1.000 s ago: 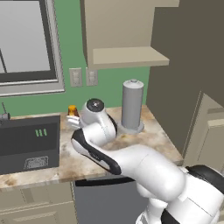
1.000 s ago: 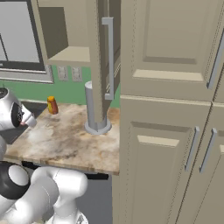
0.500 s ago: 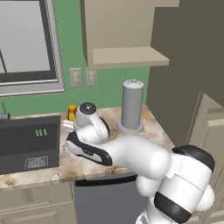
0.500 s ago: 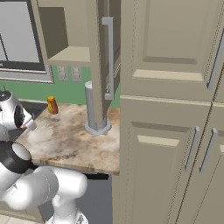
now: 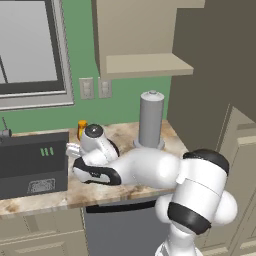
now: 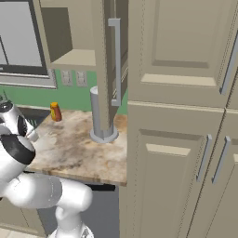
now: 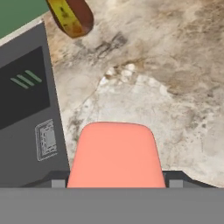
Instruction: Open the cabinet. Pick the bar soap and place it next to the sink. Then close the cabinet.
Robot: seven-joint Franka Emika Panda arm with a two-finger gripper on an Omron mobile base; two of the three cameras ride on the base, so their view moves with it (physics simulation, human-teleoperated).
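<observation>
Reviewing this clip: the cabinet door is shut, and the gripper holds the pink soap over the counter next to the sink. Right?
Not quite: the cabinet door is open, swung out edge-on with its handle forward in the right base view. The rest holds: in the hand view the pink soap sits at the gripper, over the counter beside the sink.

White arm (image 5: 150,170) stretched low and leftward, elbow bent (dark joints showing), gripper (image 5: 73,150) angled downward

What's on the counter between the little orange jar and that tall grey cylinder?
Just bare marbled counter between the orange jar and the grey cylinder, as the right base view shows.
</observation>
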